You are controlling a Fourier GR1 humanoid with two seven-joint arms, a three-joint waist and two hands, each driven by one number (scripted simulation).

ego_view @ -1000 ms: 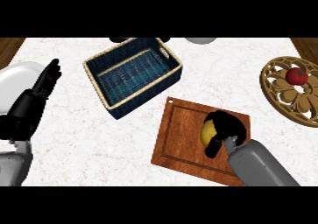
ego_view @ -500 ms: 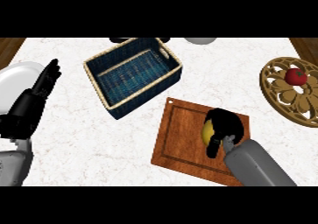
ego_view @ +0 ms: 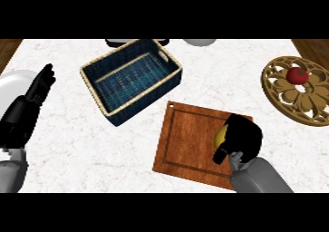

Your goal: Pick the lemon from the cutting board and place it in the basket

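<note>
Peeking out as a yellow sliver, the small round lemon [ego_view: 221,135] sits on the right half of the brown wooden cutting board [ego_view: 188,136], almost wholly covered by the black right hand [ego_view: 242,136]. That hand's fingers are curled over and around the fruit; since a second ago the hand has settled a little more squarely over it, hiding more yellow, which suggests the grasp is closing (whether the lemon has left the board yet I cannot tell from this steep angle). Lifting looks like the next step. Up and to the left, just beside the board's corner, lies the rectangular dark-blue woven basket with a tan rim [ego_view: 168,61], nothing visible inside. Farther out, the left hand [ego_view: 40,86] rests with straight fingers at the white marbled tabletop [ego_view: 73,145] left edge, unmoved.
</note>
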